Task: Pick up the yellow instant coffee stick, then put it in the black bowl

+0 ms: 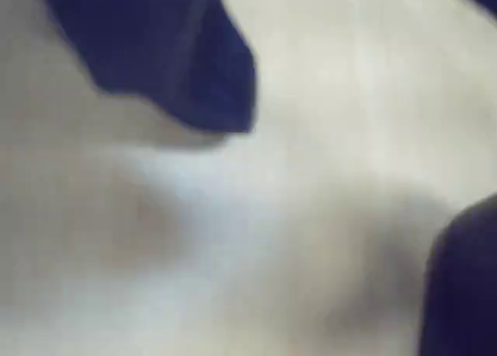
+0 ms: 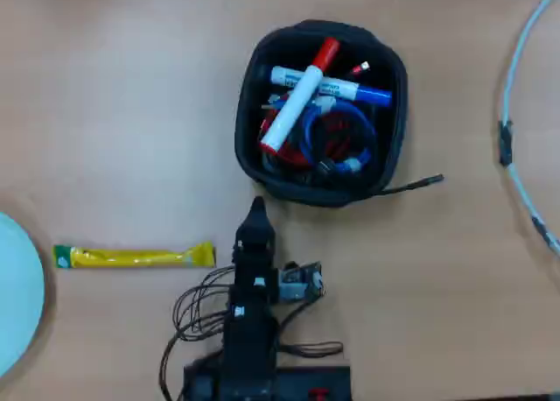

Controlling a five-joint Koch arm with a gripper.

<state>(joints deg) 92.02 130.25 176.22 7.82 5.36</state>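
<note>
Overhead view: the yellow instant coffee stick (image 2: 134, 256) lies left of my gripper (image 2: 255, 210); the black bowl (image 2: 395, 112) lies just ahead. The jaws are fully open.

The gripper (image 2: 255, 210) points to twelve o'clock, just short of the black bowl (image 2: 395, 121); the yellow instant coffee stick (image 2: 134, 256) lies flat at its nine o'clock.
</note>
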